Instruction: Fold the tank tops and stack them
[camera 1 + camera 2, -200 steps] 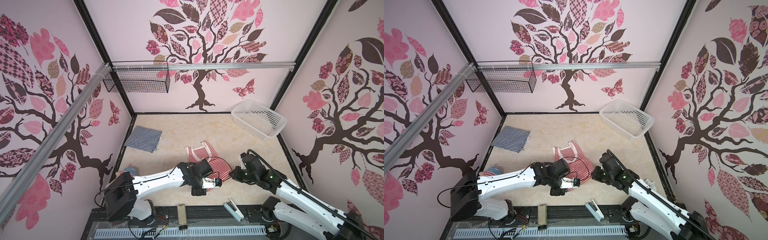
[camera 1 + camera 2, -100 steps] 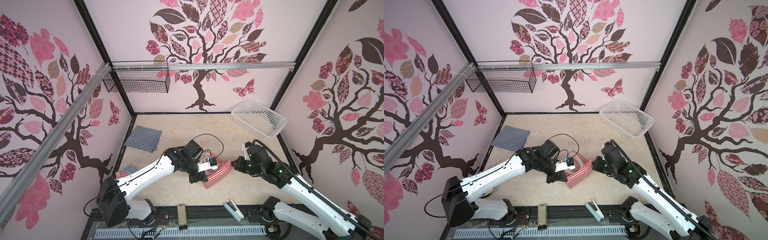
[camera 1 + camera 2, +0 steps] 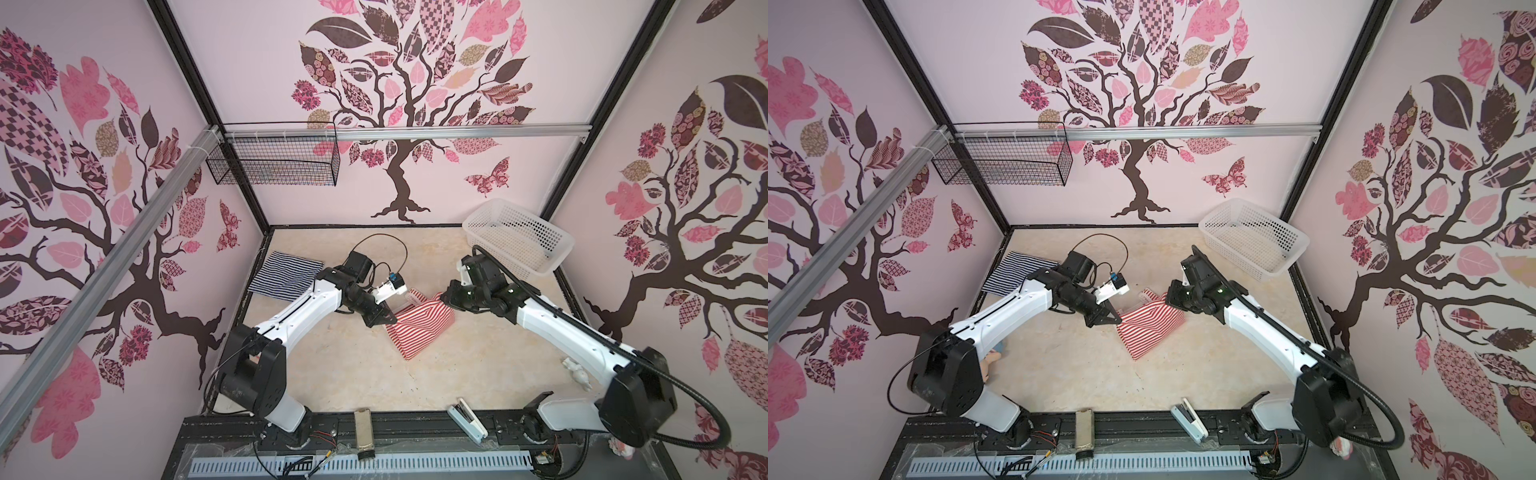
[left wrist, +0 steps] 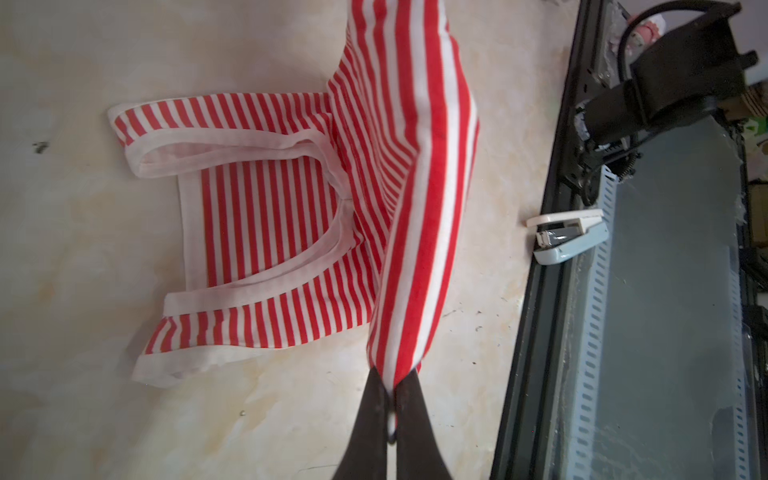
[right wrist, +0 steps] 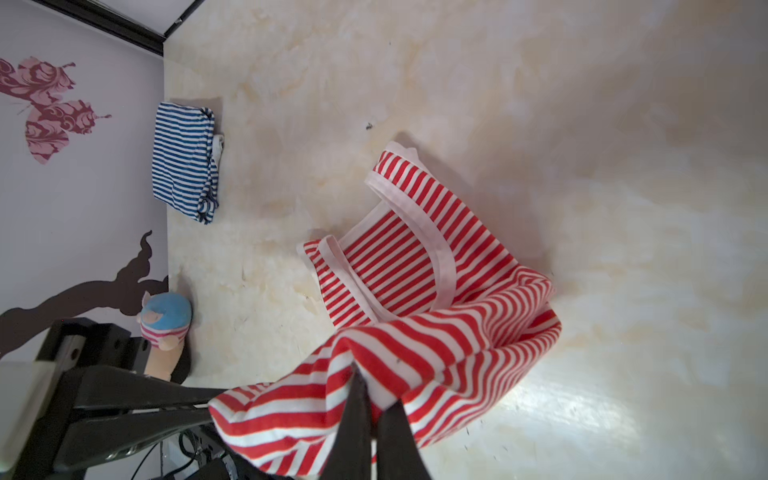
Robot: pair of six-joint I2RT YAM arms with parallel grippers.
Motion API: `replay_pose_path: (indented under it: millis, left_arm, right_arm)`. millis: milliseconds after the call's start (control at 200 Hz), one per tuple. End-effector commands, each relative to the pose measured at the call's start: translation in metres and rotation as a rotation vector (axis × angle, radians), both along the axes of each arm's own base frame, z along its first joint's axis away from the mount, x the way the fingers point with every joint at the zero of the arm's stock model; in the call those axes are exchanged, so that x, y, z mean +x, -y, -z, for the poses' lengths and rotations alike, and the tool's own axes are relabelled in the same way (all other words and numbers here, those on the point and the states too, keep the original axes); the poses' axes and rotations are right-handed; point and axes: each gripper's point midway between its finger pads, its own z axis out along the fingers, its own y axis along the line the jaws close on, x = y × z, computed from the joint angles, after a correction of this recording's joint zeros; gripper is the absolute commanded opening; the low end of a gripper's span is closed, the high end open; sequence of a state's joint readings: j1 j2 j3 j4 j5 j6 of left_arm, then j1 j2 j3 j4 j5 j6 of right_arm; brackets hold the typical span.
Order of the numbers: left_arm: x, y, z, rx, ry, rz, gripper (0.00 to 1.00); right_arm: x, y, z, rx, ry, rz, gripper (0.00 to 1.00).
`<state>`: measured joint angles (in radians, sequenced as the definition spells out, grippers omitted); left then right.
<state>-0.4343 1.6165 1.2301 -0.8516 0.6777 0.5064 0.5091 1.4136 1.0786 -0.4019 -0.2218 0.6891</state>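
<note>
The red-and-white tank top (image 3: 419, 332) (image 3: 1148, 332) lies mid-table, its straps (image 4: 249, 137) (image 5: 415, 220) flat on the far side. Both grippers hold its other edge lifted above the table, so the cloth drapes down between them. My left gripper (image 3: 392, 320) (image 3: 1117, 322) (image 4: 392, 374) is shut on one corner of that edge. My right gripper (image 3: 444, 297) (image 3: 1171, 297) (image 5: 376, 386) is shut on the other corner. The navy-and-white tank top (image 3: 286, 276) (image 3: 1013, 274) (image 5: 183, 162) lies folded at the far left by the wall.
A white perforated basket (image 3: 519, 241) (image 3: 1254, 241) stands at the far right. A stapler (image 3: 467, 419) (image 3: 1190, 419) (image 4: 569, 237) lies on the front rail. A plush doll (image 5: 166, 320) (image 3: 990, 363) sits by the left arm's base. A wire basket (image 3: 274, 166) hangs on the back left.
Both grippers have lifted the near edge of the red-and-white top and carried it away from the table's front toward the straps. The navy top has not moved.
</note>
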Motion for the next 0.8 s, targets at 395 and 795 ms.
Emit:
replay_pose_path:
  millis: [395, 795]
  left_arm:
    - [0.13, -0.069, 0.084, 0.2, 0.029, -0.273, 0.0]
    - [0.073, -0.06, 0.018, 0.118, 0.092, -0.203, 0.0]
  right_arm:
    - [0.116, -0.08, 0.085, 0.117, -0.123, -0.133, 0.0]
    - [0.055, -0.05, 0.052, 0.137, -0.085, -0.13, 0.0]
